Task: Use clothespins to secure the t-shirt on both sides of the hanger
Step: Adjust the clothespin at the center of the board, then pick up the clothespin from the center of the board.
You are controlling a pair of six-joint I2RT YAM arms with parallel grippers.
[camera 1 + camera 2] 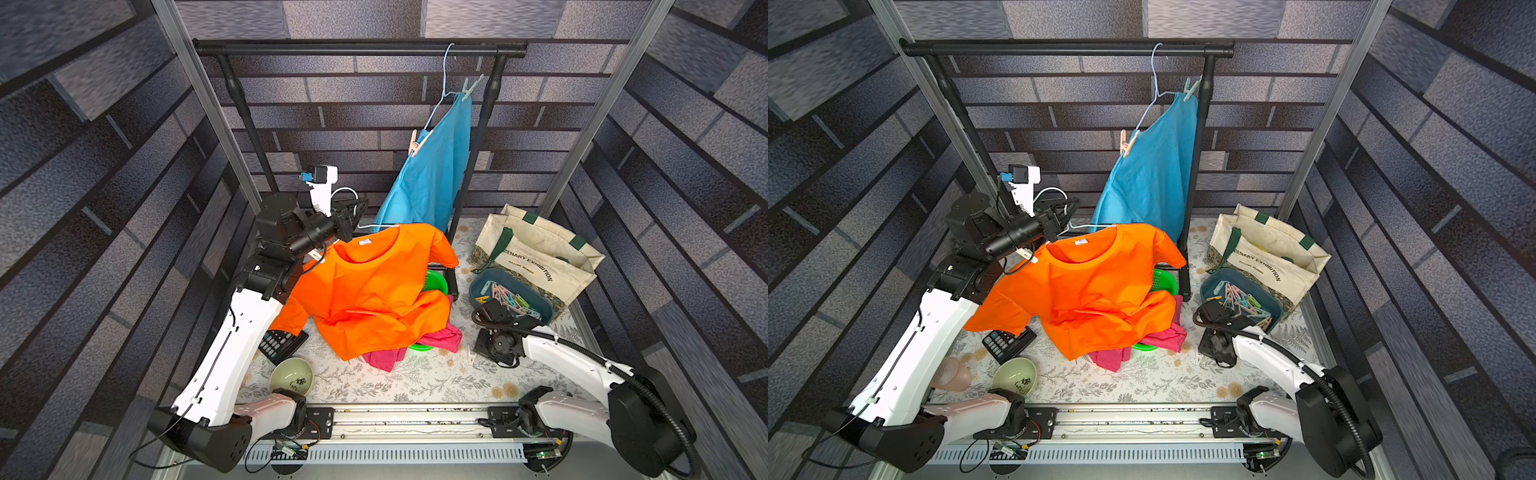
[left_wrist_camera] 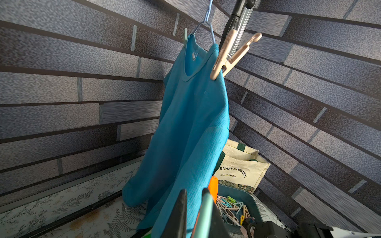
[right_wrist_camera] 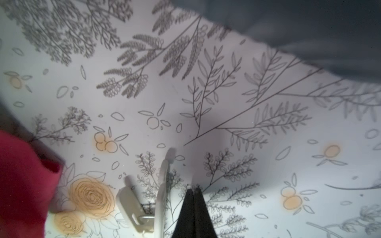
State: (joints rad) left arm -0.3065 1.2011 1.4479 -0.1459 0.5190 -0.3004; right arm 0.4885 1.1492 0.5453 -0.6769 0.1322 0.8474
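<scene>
An orange t-shirt (image 1: 365,291) hangs on a pale mint wire hanger (image 1: 380,226), its lower half slumped over the things on the table. My left gripper (image 1: 353,218) is shut on the hanger by its neck. In the left wrist view the hanger (image 2: 206,212) lies against one finger of that gripper (image 2: 194,190). Many pastel clothespins (image 1: 513,301) fill a blue tray (image 1: 478,286). In the right wrist view my right gripper (image 3: 194,189) is shut and empty, pointing at the tablecloth. A white clothespin (image 3: 144,204) lies just beside it, untouched; it also shows in a top view (image 1: 471,355).
A blue t-shirt (image 1: 432,174) hangs on the black rack (image 1: 357,48), pinned with a peach clothespin (image 1: 415,143) and a mint clothespin (image 1: 469,89). A tote bag (image 1: 536,253) stands behind the tray. A green basket (image 1: 436,282), pink cloth (image 1: 440,338), calculator (image 1: 282,345) and bowl (image 1: 291,376) sit around the orange shirt.
</scene>
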